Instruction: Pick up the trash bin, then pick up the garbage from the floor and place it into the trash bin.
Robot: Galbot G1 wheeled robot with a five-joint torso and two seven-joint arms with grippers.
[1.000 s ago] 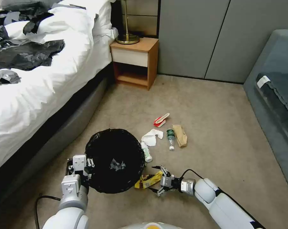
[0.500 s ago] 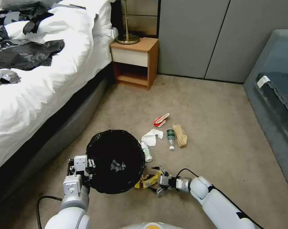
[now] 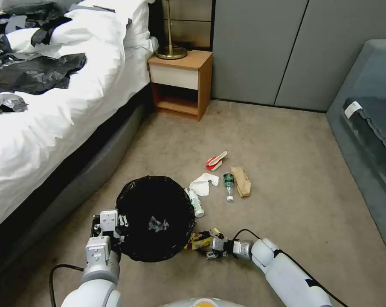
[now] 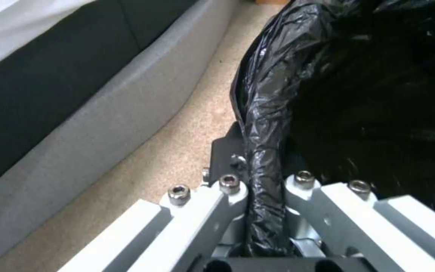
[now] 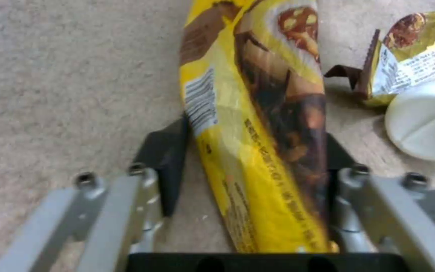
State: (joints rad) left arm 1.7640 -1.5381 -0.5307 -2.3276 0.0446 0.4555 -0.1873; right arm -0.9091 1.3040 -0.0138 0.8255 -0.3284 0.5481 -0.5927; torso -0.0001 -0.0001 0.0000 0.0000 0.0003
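1 trash bin (image 3: 155,217), 2 bottles (image 3: 229,184)

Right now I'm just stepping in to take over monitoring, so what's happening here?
The left end effector is shut on the rim of the trash bin, beside the bed. The right end effector is low over the carpet with its fingers on either side of a yellow snack wrapper, not fully closed. A tissue, a bottle, a brown paper bag and a red-and-white packet lie on the floor.

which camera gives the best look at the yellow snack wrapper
The right wrist view: the yellow snack wrapper lies between the right gripper's fingers, print readable. The head view shows it small beside the trash bin.
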